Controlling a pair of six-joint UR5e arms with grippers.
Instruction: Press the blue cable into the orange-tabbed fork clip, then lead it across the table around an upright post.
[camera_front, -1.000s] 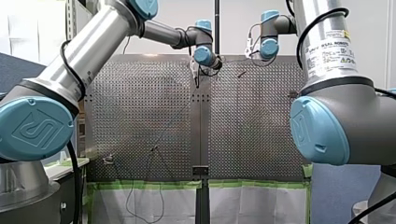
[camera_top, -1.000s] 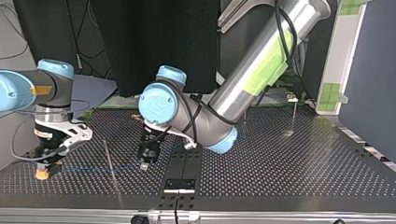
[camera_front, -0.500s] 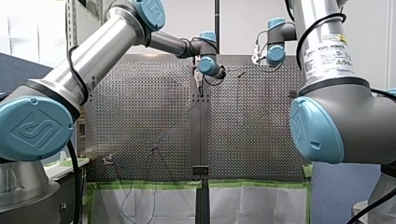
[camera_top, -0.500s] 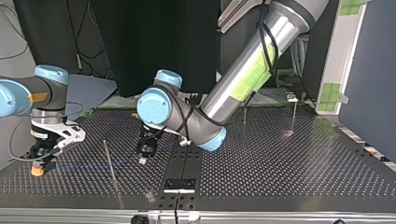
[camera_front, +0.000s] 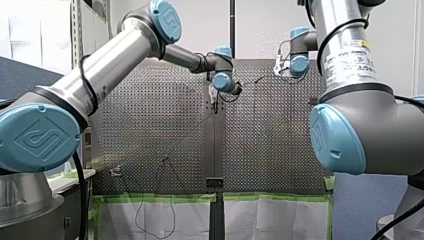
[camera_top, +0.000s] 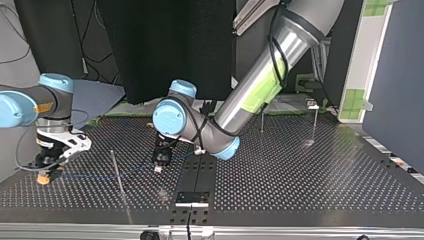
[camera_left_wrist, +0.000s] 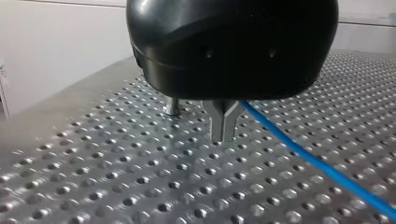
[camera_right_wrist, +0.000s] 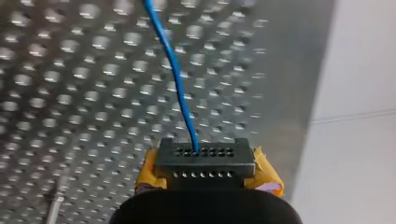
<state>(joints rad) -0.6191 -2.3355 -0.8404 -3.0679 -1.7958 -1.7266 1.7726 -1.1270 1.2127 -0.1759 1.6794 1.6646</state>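
Top view, left: my right end effector (camera_top: 44, 178), yellow pads clamped on the cable (camera_top: 85, 176), low over the surface (camera_top: 300, 180).
Next: cable strung just above the holes, crossing a thin post (camera_top: 116, 167); near or far side not readable.
Centre: my left end effector (camera_top: 158, 169), metal fingers (camera_left_wrist: 223, 122) pinched narrow, apparently gripping the cable.
Clip: not found in any view.
Status, by judgement: seating unconfirmed; routing round the post outstanding.

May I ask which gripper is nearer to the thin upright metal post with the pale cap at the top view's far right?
Left. My left gripper is left of the thin metal post in that view, near the middle; my right gripper is much farther, at the far left.
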